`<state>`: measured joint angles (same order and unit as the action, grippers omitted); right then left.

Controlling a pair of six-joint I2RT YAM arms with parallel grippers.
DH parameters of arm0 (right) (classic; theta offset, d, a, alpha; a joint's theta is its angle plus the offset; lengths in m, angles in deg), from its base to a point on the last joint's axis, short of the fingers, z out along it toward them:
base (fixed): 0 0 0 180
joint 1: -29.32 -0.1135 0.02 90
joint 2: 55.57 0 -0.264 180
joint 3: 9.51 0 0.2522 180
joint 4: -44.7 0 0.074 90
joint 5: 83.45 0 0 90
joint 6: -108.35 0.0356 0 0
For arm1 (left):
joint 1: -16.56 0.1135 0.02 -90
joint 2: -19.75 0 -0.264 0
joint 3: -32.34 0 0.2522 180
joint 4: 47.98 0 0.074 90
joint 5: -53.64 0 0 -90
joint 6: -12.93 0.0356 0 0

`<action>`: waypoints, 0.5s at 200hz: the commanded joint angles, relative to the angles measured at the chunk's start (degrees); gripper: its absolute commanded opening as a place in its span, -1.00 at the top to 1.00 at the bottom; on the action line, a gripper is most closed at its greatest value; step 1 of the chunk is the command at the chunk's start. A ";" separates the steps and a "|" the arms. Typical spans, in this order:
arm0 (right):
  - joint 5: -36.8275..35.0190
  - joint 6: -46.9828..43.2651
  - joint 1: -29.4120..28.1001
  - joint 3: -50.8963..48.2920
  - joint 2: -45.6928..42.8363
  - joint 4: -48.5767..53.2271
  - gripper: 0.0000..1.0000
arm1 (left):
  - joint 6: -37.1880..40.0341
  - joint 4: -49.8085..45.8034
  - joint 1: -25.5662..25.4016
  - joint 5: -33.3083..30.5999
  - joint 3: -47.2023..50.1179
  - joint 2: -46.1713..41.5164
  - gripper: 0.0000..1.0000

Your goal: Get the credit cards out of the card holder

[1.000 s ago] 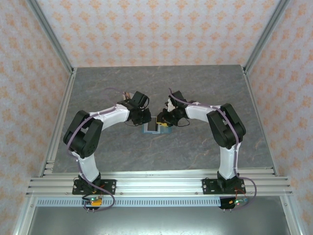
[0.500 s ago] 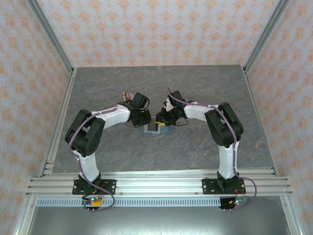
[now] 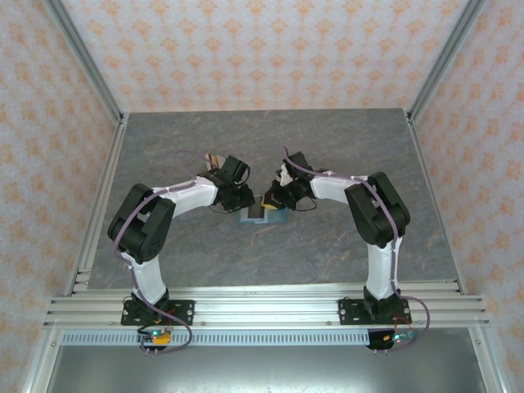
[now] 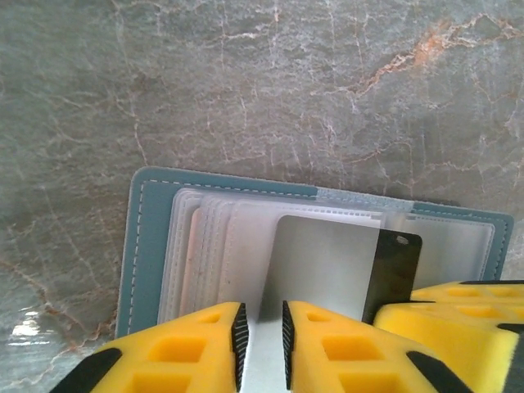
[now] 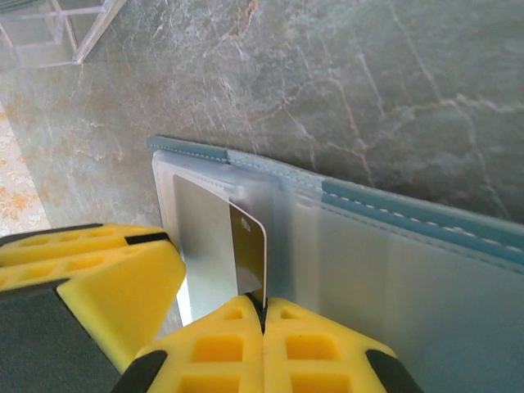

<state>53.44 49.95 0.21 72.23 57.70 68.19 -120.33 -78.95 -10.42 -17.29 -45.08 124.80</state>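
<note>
Step in hand: pulling a card free. The card holder lies open on the table btw the two arms, w/ credit cards in its clear sleeves. Your R gripper has its fingers pressed together on the near edge of a dark card that sticks partway out of its slot. L gripper: fingers slightly apart over a pale card, clamping nothing AFAICT. Next, I'd say: draw R straight back along the slot while L pins the holder so it doesn't drag.
</note>
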 commanded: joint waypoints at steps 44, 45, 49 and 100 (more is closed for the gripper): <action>-3.27 -3.56 3.37 -7.02 -10.34 -0.21 0.93 | 0.44 -3.12 1.20 1.65 0.87 -2.22 0.28; -3.29 -3.65 3.36 -7.05 -10.52 -0.27 0.93 | 0.45 -3.15 1.26 1.66 0.80 -2.31 0.28; -3.17 -3.69 3.48 -7.25 -11.25 -0.46 0.93 | 0.54 -3.21 1.53 1.98 0.50 -2.84 0.25; 2.78 -2.23 5.33 -10.24 -20.75 -6.86 0.94 | -0.38 -0.38 4.62 8.99 0.77 -13.71 -0.24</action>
<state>52.70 47.48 4.41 63.36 41.77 67.08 -120.51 -80.39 -7.28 -12.94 -44.79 117.85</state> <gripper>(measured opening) 0.049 0.568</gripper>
